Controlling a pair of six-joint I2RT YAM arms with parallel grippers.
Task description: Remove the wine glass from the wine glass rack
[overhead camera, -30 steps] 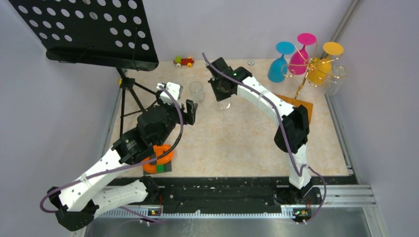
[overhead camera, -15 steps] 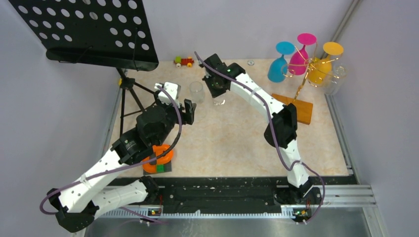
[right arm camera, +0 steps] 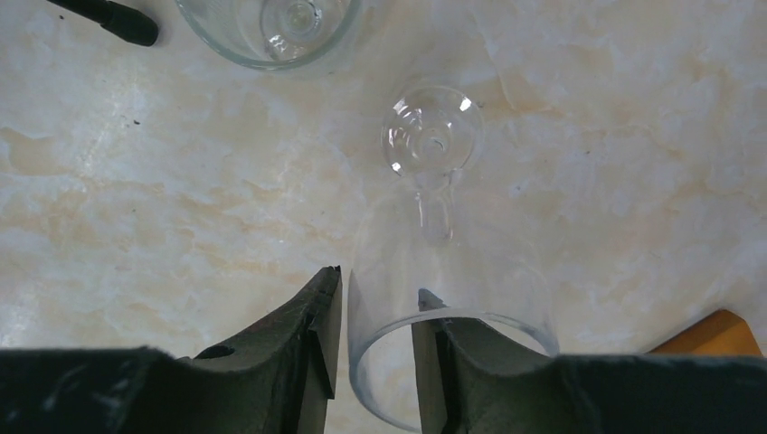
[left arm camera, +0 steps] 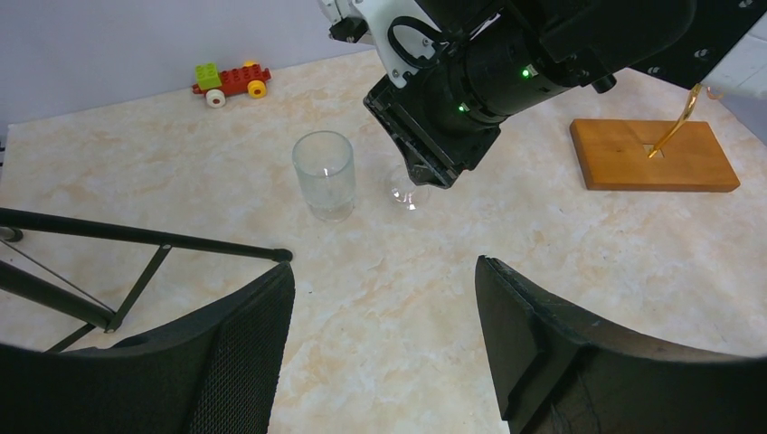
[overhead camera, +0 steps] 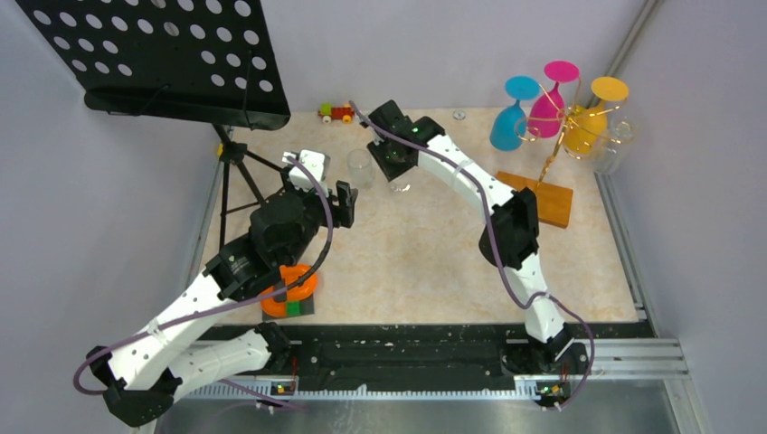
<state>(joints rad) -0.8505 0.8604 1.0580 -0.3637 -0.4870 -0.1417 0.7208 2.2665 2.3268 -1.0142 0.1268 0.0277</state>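
The wine glass rack [overhead camera: 548,161] is a gold pole with curled arms on a wooden base [overhead camera: 545,196], at the back right; its base also shows in the left wrist view [left arm camera: 647,155]. Blue [overhead camera: 508,123], pink [overhead camera: 548,110] and yellow [overhead camera: 586,128] glasses hang on it. A clear wine glass [overhead camera: 398,185] stands foot-down on the table [left arm camera: 409,193], away from the rack. My right gripper [right arm camera: 378,316] straddles its rim, one finger inside the bowl [right arm camera: 432,145], one outside, with a visible gap. My left gripper [left arm camera: 384,280] is open and empty.
A clear tumbler [overhead camera: 360,167] stands just left of the wine glass [left arm camera: 324,174]. A toy train [overhead camera: 336,112] lies at the back. A black music stand [overhead camera: 163,54] with tripod legs [left arm camera: 136,240] fills the left. An orange object [overhead camera: 289,289] sits near the left arm.
My right arm has moved left and a little back with the clear wine glass, bringing it a little closer to the tumbler. The left arm has barely shifted.
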